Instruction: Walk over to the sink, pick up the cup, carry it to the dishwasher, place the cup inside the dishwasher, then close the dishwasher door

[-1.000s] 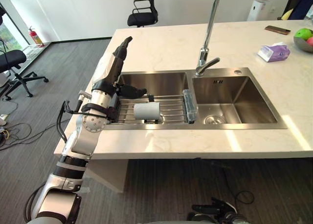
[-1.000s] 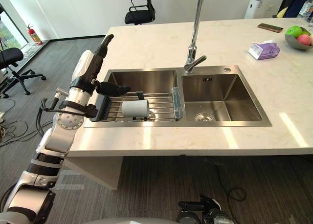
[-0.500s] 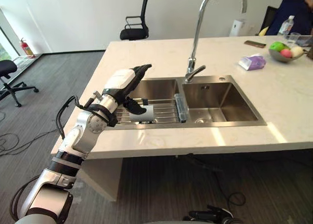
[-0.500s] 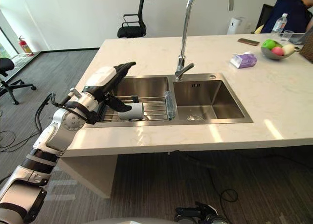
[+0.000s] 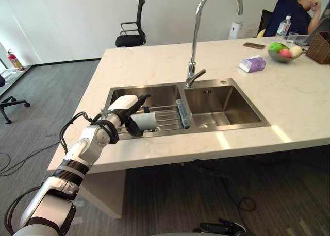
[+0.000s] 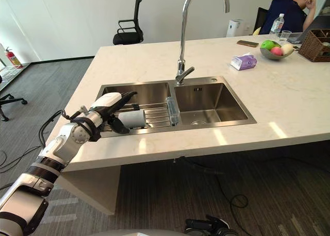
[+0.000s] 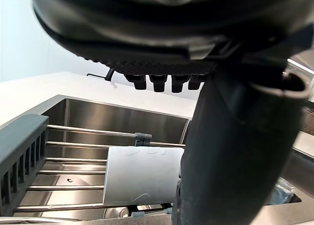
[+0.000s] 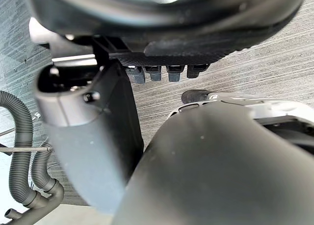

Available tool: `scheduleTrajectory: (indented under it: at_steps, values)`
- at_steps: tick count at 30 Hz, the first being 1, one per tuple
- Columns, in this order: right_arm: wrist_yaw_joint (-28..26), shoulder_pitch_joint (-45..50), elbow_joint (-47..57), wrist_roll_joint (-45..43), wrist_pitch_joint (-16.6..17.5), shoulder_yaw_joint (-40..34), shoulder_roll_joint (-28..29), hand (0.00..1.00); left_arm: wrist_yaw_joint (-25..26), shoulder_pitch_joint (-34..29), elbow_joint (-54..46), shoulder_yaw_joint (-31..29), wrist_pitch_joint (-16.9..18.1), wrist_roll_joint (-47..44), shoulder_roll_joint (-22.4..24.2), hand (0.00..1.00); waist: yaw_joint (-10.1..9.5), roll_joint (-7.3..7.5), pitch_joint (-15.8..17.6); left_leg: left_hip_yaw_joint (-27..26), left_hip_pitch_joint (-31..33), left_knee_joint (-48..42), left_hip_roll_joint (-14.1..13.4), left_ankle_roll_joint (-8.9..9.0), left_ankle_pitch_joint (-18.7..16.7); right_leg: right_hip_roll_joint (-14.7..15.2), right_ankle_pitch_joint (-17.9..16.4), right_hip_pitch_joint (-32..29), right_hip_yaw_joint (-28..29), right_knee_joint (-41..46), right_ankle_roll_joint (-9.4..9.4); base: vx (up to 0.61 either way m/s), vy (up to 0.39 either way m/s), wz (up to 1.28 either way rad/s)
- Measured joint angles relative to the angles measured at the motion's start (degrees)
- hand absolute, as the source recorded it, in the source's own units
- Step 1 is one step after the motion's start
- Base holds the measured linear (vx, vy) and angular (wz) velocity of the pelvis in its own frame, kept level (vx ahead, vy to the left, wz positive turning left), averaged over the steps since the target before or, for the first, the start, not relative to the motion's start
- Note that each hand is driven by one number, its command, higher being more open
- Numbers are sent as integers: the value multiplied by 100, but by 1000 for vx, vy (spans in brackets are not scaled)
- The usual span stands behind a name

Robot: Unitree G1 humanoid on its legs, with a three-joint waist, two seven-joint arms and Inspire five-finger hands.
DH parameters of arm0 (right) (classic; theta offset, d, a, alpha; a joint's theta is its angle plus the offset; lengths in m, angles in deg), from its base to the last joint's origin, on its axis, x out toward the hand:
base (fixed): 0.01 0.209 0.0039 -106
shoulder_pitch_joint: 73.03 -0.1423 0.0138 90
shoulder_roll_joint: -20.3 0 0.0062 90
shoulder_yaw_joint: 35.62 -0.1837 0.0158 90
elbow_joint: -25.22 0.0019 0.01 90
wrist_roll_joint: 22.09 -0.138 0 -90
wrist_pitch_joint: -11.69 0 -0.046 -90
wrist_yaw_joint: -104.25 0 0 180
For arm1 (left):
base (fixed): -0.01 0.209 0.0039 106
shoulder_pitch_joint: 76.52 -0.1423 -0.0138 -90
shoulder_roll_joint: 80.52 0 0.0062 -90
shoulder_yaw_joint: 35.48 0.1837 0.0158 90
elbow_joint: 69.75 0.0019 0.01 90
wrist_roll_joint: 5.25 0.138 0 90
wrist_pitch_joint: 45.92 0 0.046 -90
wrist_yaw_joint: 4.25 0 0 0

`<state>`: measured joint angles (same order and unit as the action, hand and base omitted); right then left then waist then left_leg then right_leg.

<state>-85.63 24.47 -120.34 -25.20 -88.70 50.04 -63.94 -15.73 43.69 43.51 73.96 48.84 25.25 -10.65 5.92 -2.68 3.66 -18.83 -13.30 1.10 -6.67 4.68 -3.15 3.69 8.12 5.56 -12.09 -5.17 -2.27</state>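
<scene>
Low over the floor (image 8: 274,63), our right hand (image 8: 171,14) hangs loose, holding nothing. Up at the table (image 5: 165,149), our left hand (image 5: 125,110) is spread, fingers (image 5: 140,98) reaching toward the cup (image 5: 146,121) from the side, thumb just beside it, nothing gripped yet. Here's our worry: the cup lies on its side on the rack (image 5: 167,117), so a clumsy nudge could roll it off the far edge into the sink (image 5: 160,91). It looks plain, white, smooth-sided.
</scene>
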Motion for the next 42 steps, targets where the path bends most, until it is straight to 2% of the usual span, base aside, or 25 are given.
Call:
scheduleTrajectory:
  at_steps: [5, 10, 25, 33, 42]
  values:
    - [-11, 0, -33, 6, -8, -44, 12, 100, 54, 45, 217, 10, -75, -10, -1, 100, 7, 6, 4, -105, -126, 22, -1, 5, -38, -20, -1, 60, 95, -6, -3, -2, 11, -10]
    - [-18, -12, -26, 6, -8, -110, 44, 100, 270, 56, 468, 10, -161, -171, 12, 100, 123, 10, 7, -143, -138, 2, 3, 22, -58, -18, 5, 56, 143, -10, -15, -35, -3, -5]
    - [-50, 21, -37, 32, 16, -416, 137, 100, 531, 89, 857, -23, -346, -301, 148, 100, 190, -1, 18, -291, -190, -27, -25, 34, -112, -65, 10, 43, 280, -11, -18, -10, -6, -5]
    - [-74, 16, -34, 41, 39, -443, 137, 100, 756, 87, 1010, -70, -436, -239, 396, 100, 241, -36, 59, -440, -262, -144, -44, 68, -246, -86, 13, 79, 432, -12, -25, -21, -4, -10]
    - [-163, -30, -19, 54, 8, -654, 148, 100, 748, 80, 1068, -80, -563, 54, 479, 100, 331, -129, 245, -531, -341, -174, -77, 114, -309, -127, 8, 121, 519, -14, -31, -21, -10, -5]
